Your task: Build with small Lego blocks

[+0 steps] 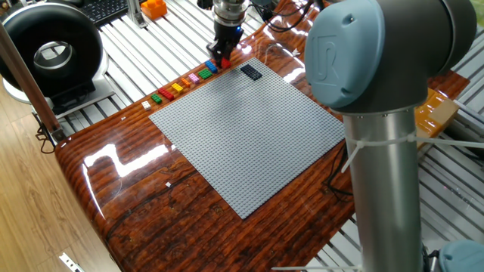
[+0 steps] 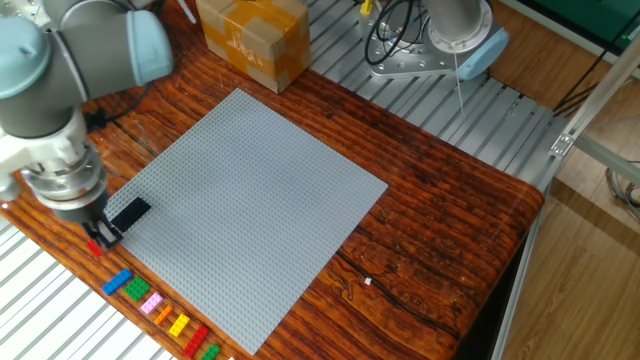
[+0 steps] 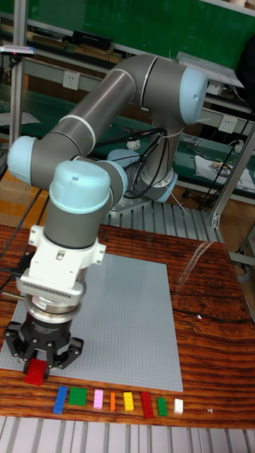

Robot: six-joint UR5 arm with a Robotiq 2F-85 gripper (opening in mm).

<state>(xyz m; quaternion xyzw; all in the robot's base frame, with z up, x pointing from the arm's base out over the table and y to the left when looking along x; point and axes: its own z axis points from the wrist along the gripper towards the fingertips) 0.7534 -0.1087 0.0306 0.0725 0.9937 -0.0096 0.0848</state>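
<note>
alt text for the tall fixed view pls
A UR5 arm's gripper holds a red brick at the near edge of a grey baseplate. In front, a row of small bricks lies on the wooden table.

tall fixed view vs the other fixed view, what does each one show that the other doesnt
Only the tall fixed view shows the green wall behind the arm and a white brick ending the row.

Only the other fixed view shows the cardboard box and the black block on the plate.

Both show the tool holding the red brick, the grey baseplate and the row of small bricks.
</note>
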